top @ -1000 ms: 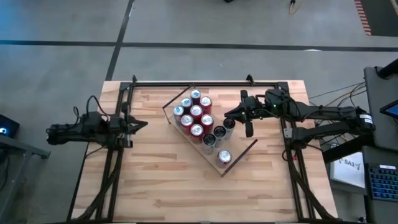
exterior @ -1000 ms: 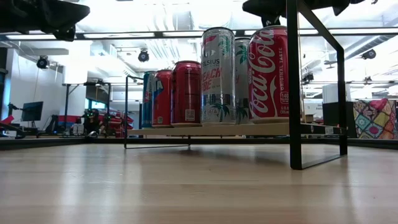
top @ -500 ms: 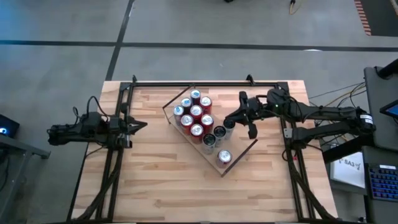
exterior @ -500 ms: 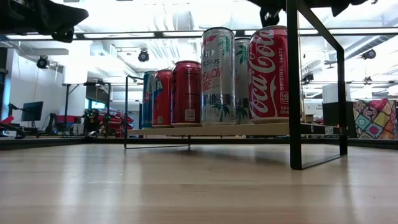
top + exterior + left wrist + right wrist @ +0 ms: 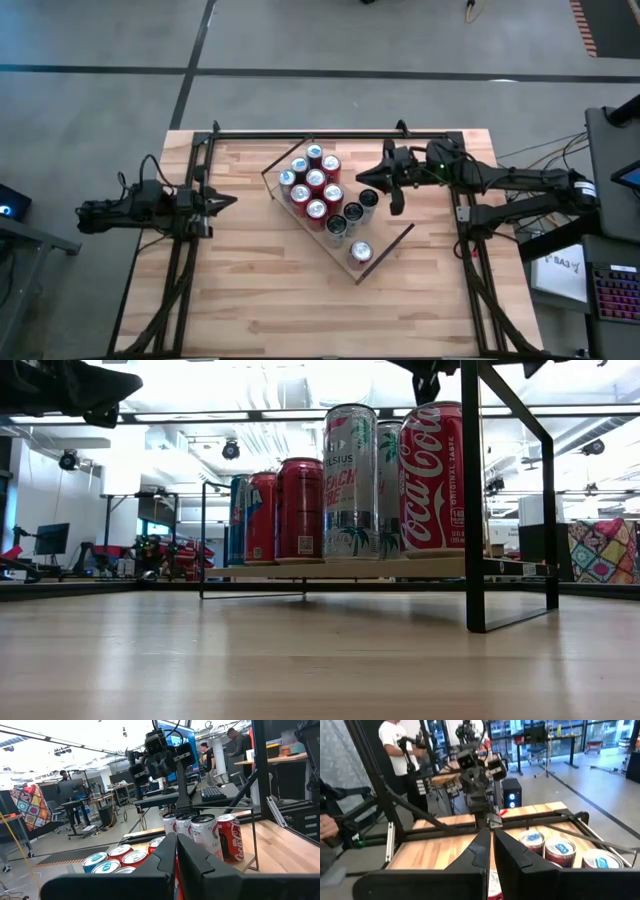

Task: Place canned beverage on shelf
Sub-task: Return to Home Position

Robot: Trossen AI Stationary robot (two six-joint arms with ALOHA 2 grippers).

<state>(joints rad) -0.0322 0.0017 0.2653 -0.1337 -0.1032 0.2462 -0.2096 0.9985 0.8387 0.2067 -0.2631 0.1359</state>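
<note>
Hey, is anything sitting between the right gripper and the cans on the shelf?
Nothing visible. The right gripper hangs beside the shelf, above can height, only open air between it and the nearest cans. The left gripper waits at the left of the table.

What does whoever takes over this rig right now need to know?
Left gripper: shut, empty, parked at the table's left edge.
Right gripper: shut, empty, raised beside the shelf's far-right edge, touching no can.
Cans: all upright on the shelf, none on the bare tabletop; one lone can stands apart near the shelf's near corner.
Done: stocking looks complete.
Left: probably only taking the right arm to its rest pose.
</note>
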